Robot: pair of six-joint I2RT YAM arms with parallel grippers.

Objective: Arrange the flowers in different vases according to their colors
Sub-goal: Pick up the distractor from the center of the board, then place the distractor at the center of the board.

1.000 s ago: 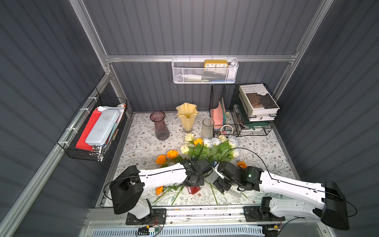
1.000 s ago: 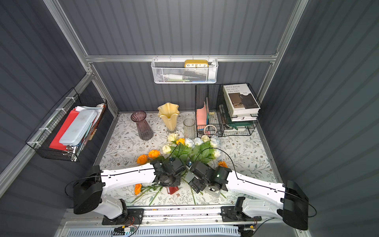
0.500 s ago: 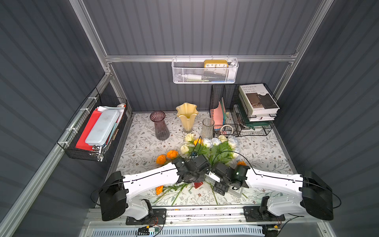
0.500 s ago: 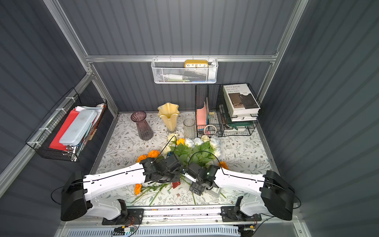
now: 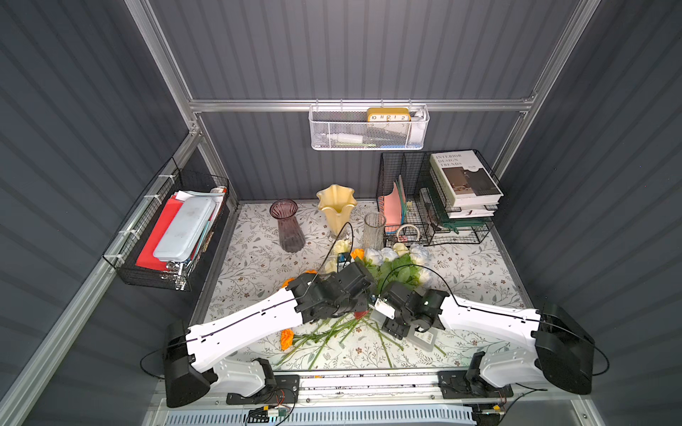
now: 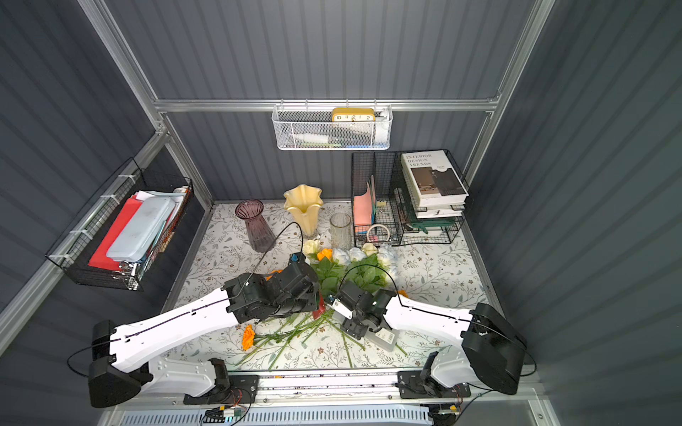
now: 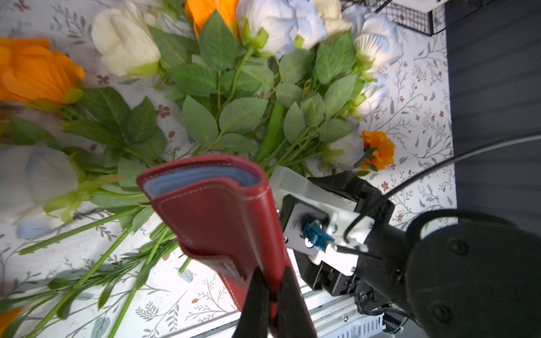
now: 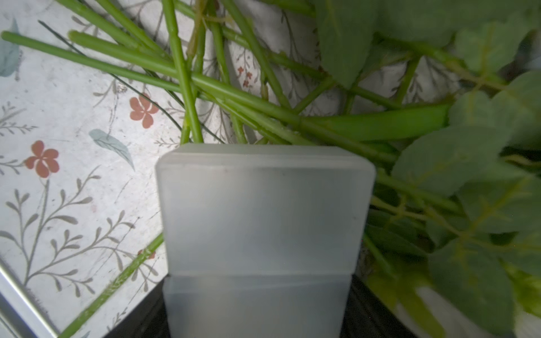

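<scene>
Currently the left gripper (image 7: pixel 270 282) is clamped on a red leather card wallet (image 7: pixel 216 210), not a flower. The right gripper (image 5: pixel 400 326) is holding a frosted plastic box (image 8: pixel 263 210) between its fingers. Just ahead of both lie the artificial flowers (image 7: pixel 222 87), heaped, with stems (image 8: pixel 234 85) crossing beneath. Judged light, with stiff stems and soft blooms: pinch bare stem below the leaves. Beyond the heap stand the purple vase (image 5: pixel 286 225), yellow vase (image 5: pixel 336 206) and clear glass vase (image 5: pixel 373 230), all empty.

We see both top views lit evenly from above: the tablecloth (image 5: pixel 254 254) bright, the walls (image 5: pixel 92 110) dim, shadows soft. In the left wrist view the flowers (image 7: pixel 38 175) near the edges smear and wash out, and the tablecloth glares white. In the right wrist view the leaves (image 8: pixel 483 190) blur; the stems (image 8: pixel 234 85) are sharp.
</scene>
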